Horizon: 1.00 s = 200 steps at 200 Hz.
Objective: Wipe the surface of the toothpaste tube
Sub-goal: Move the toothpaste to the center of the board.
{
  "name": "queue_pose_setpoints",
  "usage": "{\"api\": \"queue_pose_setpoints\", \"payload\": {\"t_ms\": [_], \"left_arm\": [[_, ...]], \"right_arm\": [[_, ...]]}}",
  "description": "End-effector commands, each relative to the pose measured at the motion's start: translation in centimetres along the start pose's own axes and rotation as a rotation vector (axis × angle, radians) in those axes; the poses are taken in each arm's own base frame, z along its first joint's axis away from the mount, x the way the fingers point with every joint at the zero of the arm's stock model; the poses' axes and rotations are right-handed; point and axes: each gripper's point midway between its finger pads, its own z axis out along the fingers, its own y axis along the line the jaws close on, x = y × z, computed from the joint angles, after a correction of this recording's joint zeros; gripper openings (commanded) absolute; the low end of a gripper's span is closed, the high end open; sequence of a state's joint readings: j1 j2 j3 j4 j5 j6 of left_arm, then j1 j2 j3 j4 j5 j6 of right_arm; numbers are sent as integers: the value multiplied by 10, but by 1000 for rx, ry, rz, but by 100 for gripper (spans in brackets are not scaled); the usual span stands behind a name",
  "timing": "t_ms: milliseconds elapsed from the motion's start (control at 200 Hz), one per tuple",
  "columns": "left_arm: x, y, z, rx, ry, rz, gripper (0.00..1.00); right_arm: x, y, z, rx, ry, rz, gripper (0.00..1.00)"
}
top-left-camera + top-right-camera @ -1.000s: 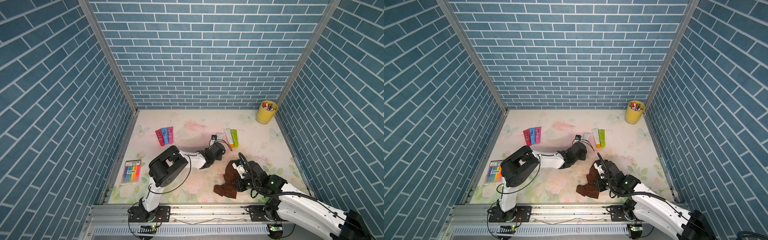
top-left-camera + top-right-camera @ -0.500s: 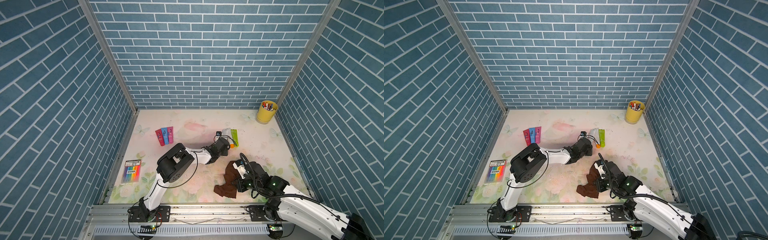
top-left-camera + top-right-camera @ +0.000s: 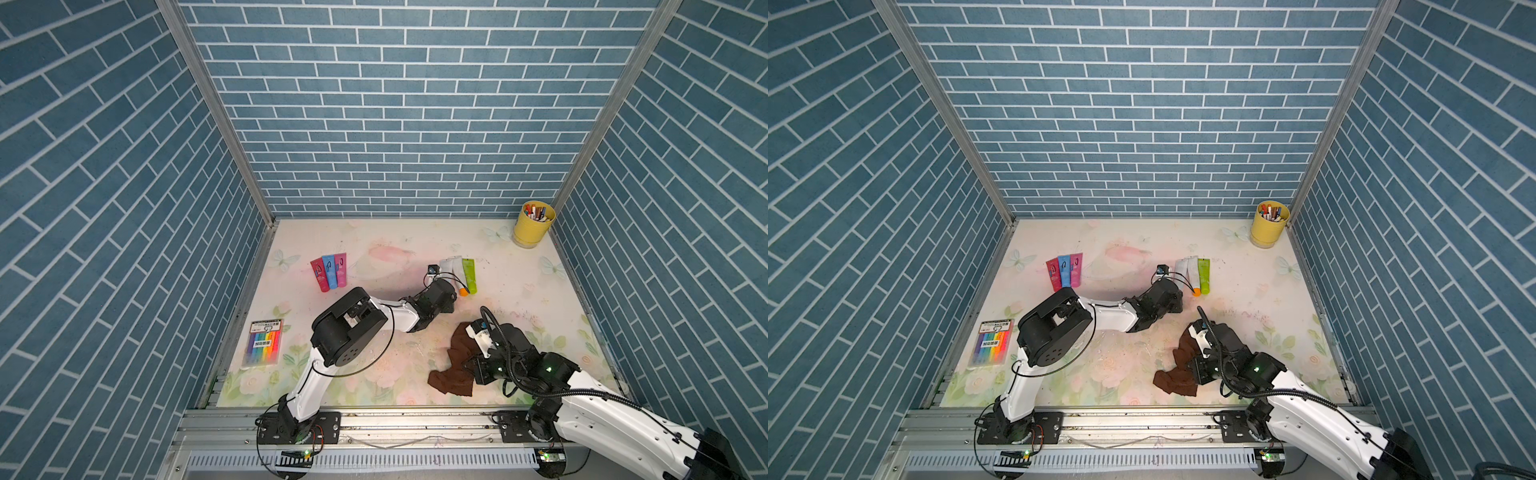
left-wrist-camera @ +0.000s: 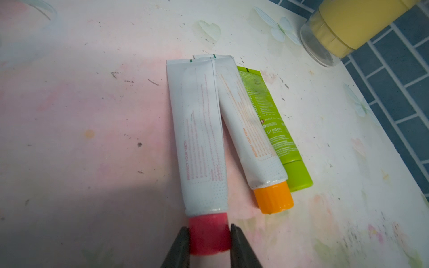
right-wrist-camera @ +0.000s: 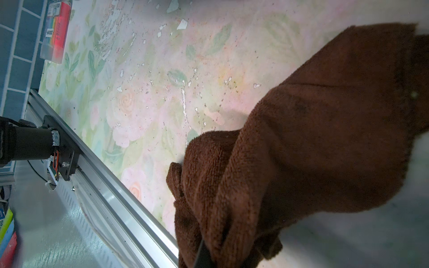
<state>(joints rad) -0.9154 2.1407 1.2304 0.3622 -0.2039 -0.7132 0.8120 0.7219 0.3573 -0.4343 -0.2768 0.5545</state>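
The toothpaste tube [image 4: 199, 139] is white with a red cap [image 4: 207, 234] and lies flat on the floral table, also seen in both top views [image 3: 446, 266] [image 3: 1181, 268]. My left gripper [image 4: 209, 228] is open, with one finger on each side of the red cap, close against it. A brown cloth [image 5: 301, 139] lies bunched at the front right [image 3: 453, 365]. My right gripper [image 5: 222, 255] is shut on the cloth, low over the table [image 3: 471, 361]; its fingertips are buried in the fabric.
Beside the tube lie a white tube with an orange cap [image 4: 253, 130] and a green tube [image 4: 274, 130]. A yellow cup of pens [image 3: 533, 226] stands in the back right corner. Three coloured tubes [image 3: 329, 272] and a marker pack [image 3: 264, 343] lie at the left.
My left arm has reached further toward the tubes and its jaws are as open as before, now straddling the red cap. The right arm and the cloth have hardly moved.
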Motion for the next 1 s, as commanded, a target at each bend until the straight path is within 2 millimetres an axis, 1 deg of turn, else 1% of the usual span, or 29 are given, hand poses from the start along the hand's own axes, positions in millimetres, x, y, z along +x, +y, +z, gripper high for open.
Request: {"api": "queue_pose_setpoints", "payload": {"t_ms": [0,115,265,310,405,460,560,675,780,895,995], "left_arm": [[-32,-13,-19,70,-89,-25,47],[-54,-16,-30,145,-128,-36,60],[-80,-13,-29,223,-144,-40,74],[-87,-11,-27,245,-148,-38,77],[-91,-10,-16,274,-127,-35,77],[-89,-8,-9,278,-109,-30,77],[-80,-8,1,307,-72,-26,75],[-66,-11,7,344,-33,-29,74],[-52,-6,14,346,2,-37,74],[-45,-1,15,339,16,-42,74],[-44,-7,12,376,21,-46,74]], "right_arm": [[5,-1,1,0,11,31,0],[5,-1,1,0,13,31,0],[5,-2,1,5,9,32,0],[5,-2,1,7,9,32,0],[5,-2,1,8,9,34,0],[5,-3,1,10,6,33,0],[5,-4,1,15,8,36,0],[5,-4,1,19,7,35,0],[5,-5,1,22,6,38,0],[4,-5,0,22,-2,37,0],[4,-5,0,22,-1,37,0]]}}
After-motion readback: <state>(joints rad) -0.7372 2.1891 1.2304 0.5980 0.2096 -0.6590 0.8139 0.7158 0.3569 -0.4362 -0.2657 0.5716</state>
